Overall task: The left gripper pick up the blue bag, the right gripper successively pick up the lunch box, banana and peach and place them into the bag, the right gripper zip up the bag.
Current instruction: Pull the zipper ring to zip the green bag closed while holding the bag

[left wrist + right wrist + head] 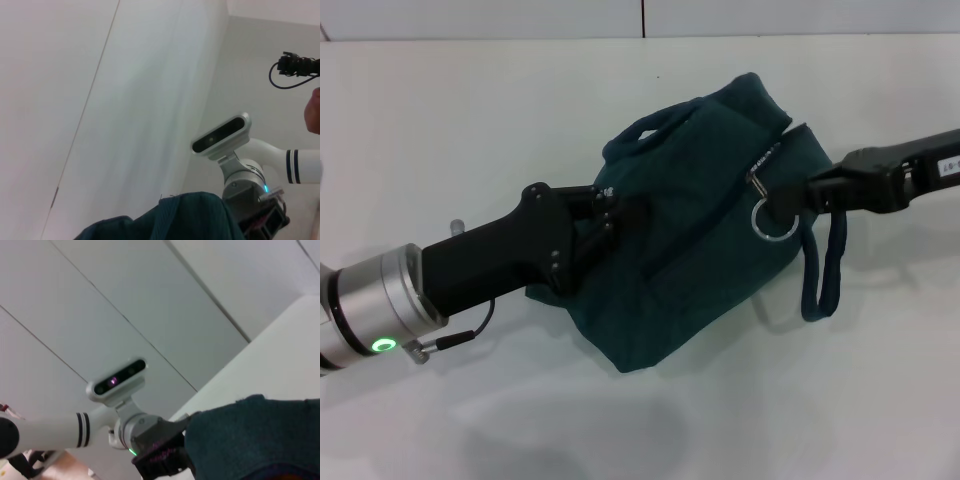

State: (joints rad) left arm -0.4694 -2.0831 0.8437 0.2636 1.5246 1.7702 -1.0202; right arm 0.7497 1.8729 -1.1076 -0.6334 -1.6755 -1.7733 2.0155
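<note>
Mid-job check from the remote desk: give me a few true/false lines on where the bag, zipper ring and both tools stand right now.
1. The bag rests on the white table. False: it is lifted off the table.
2. The left tool is parked clear of the bag. False: it is pressed against the bag's side below a handle.
3. The right tool is at the zipper ring. True.
4. The banana lies on the table beside the bag. False: no banana, peach or lunch box shows outside the bag.
5. A handle hangs down under the right arm. True.
</note>
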